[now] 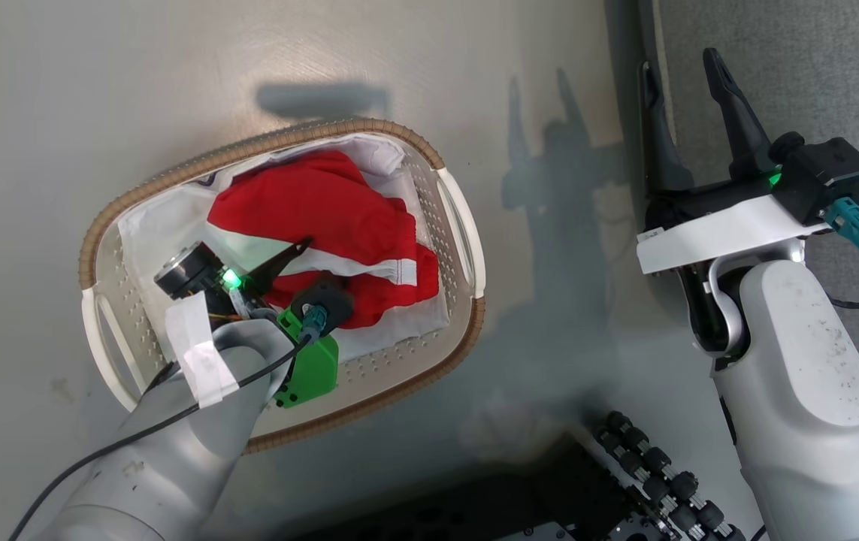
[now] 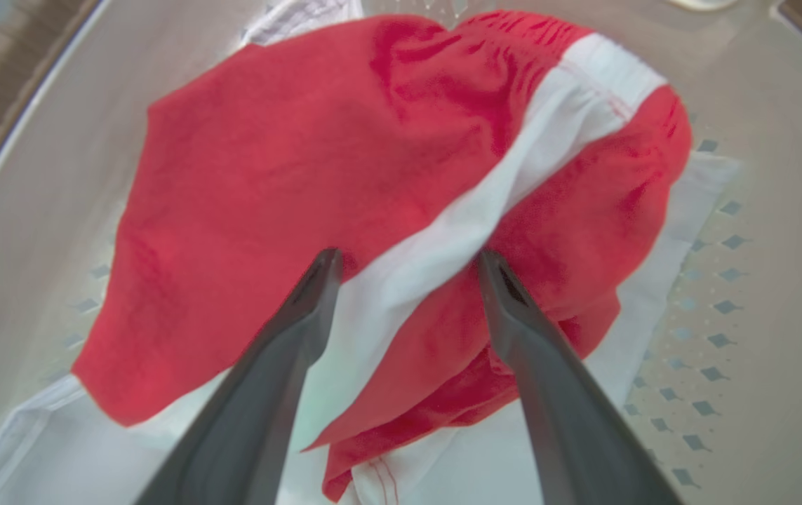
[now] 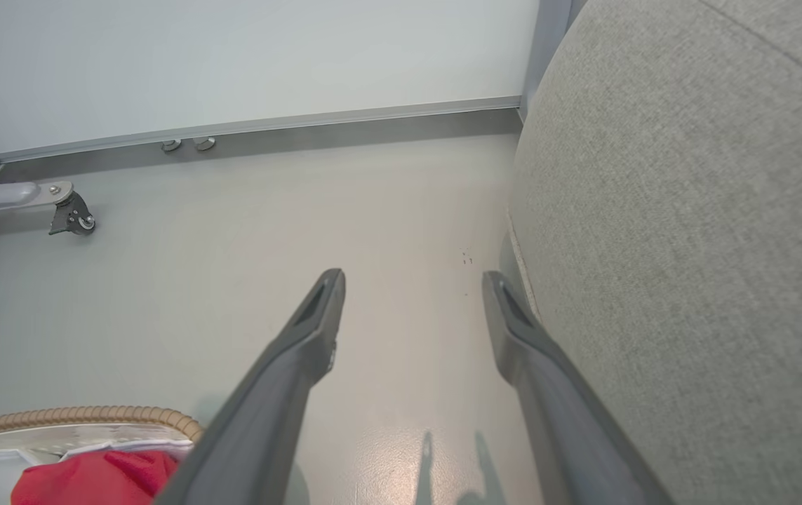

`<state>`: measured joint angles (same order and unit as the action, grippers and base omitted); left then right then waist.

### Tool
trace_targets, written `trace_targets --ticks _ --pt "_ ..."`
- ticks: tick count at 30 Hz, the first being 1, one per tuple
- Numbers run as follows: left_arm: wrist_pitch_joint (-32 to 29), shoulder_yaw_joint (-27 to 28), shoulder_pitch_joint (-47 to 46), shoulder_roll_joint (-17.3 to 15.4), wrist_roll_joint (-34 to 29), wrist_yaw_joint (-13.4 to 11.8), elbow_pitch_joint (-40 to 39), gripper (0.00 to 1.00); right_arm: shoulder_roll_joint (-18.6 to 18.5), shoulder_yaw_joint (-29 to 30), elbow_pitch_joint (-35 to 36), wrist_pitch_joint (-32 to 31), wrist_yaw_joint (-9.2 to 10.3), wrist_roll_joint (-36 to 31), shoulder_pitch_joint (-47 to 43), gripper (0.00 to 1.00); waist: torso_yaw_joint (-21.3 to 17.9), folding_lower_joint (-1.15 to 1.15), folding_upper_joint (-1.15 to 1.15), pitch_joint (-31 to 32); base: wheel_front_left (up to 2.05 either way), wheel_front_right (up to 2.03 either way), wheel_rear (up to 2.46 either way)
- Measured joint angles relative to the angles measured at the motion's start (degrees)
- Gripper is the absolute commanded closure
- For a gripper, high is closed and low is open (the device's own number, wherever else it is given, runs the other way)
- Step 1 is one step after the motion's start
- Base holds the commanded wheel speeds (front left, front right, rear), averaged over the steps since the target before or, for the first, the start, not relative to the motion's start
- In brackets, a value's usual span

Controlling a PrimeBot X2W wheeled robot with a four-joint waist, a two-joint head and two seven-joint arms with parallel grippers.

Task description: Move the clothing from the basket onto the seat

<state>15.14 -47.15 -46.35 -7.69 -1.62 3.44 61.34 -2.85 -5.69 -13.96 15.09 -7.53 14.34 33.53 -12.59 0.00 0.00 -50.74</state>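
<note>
On the floor [image 1: 61,90], left of the seat [image 3: 688,245], the basket [image 1: 173,169] is sitting with the clothing [image 2: 288,182] bunched inside it on top of the white liner [image 1: 155,225]. Nothing is lying on the seat yet.

Risks as I'm reading them:
- The seat is standing apart from the basket with bare floor between. A shallow pinch on loose fabric is likely to slip mid-carry, dropping the piece on the floor.
- The basket is looking light and nothing is holding it down. A snagged lift could end up dragging or tipping it.
- The clothing is looking like more than one piece folded together. One grab may take only the top layer, or trail a second piece out.
- The liner is poking out beside and under the red fabric. Closing too deep is risking a pinch of liner along with the garment.

Claws:
- The left claw [image 2: 409,258] is standing wide and holding nothing, fingers straddling the white stripe [image 2: 443,231] across the red fabric. The tips are looking to be at the cloth surface, but I can't confirm contact.
- The right claw [image 1: 681,64] is also standing wide and empty. It is hanging over the floor just beside the seat's edge, touching nothing that I can see.
</note>
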Motion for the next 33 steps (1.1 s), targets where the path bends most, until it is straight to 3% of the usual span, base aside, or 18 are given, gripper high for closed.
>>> trace_targets --ticks 10,20,33 --pt "0.0 -3.0 -4.4 -0.6 -2.3 -1.3 2.8 0.00 0.0 -0.6 0.6 0.0 0.00 1.4 0.9 0.00 -0.5 0.00 0.00 -3.4 0.00 0.00 0.00" --pt "0.0 -4.7 -9.0 0.6 -2.1 0.6 9.9 0.00 0.0 -1.7 0.3 0.0 0.00 2.4 1.2 0.00 -1.3 0.00 0.00 -6.0 0.00 0.00 0.00" --pt "-2.1 -6.0 -12.0 1.6 -1.2 2.1 12.1 0.00 0.0 -1.8 0.1 0.0 0.00 2.7 1.6 0.00 -1.3 0.00 0.00 -8.0 0.00 0.00 0.00"
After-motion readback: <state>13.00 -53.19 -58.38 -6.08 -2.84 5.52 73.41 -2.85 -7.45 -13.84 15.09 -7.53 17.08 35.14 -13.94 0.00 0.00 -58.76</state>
